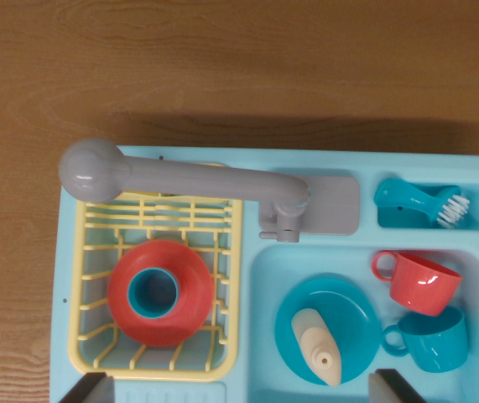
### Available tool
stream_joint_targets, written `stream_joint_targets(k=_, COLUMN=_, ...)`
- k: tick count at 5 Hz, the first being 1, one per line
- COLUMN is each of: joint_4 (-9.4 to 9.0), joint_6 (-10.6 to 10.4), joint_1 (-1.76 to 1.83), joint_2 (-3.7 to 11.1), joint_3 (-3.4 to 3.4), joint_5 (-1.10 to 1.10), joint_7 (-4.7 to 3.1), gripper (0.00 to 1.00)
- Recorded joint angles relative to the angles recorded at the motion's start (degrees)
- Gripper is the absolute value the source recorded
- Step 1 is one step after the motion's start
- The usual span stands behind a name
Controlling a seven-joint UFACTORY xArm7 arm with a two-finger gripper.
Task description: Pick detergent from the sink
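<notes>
Detergent bottle (320, 350) lies on teal plate (356, 315) lower right, nozzle toward bottom edge, between spread fingertips of gripper (241, 388), right of midline

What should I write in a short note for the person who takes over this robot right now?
End effector: only two dark fingertips show at the bottom edge of the wrist view, spread wide apart and holding nothing.
Detergent bottle: cream coloured, lying on the blue plate inside the sink basin, nozzle toward the bottom of the view.
Also in the basin: a red cup and a blue cup, at the wrist view's right of the plate.
Done: nothing yet; the bottle is not touched.
Left: go down to the bottle, close on it, and lift it out of the sink.
</notes>
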Motion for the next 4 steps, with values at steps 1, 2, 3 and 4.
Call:
stream_joint_targets(k=1, joint_4=-0.92, joint_6=-0.99, joint_1=-0.05, joint_2=0.11, joint_3=-0.13, joint_5=0.10, joint_7=-0.70, gripper=0.00)
stream_joint_targets(k=2, joint_4=-0.92, joint_6=-0.99, joint_1=-0.05, joint_2=0.11, joint_3=-0.13, joint_5=0.10, joint_7=-0.70, gripper=0.00)
stream_joint_targets(k=3, joint_4=-1.82, joint_6=-1.95, joint_1=-0.10, joint_2=0.22, joint_3=-0.26, joint_5=0.19, joint_7=-1.37, gripper=0.00)
stream_joint_targets(k=4, joint_4=-1.82, joint_6=-1.95, joint_1=-0.10, joint_2=0.22, joint_3=-0.26, joint_5=0.19, joint_7=-1.37, gripper=0.00)
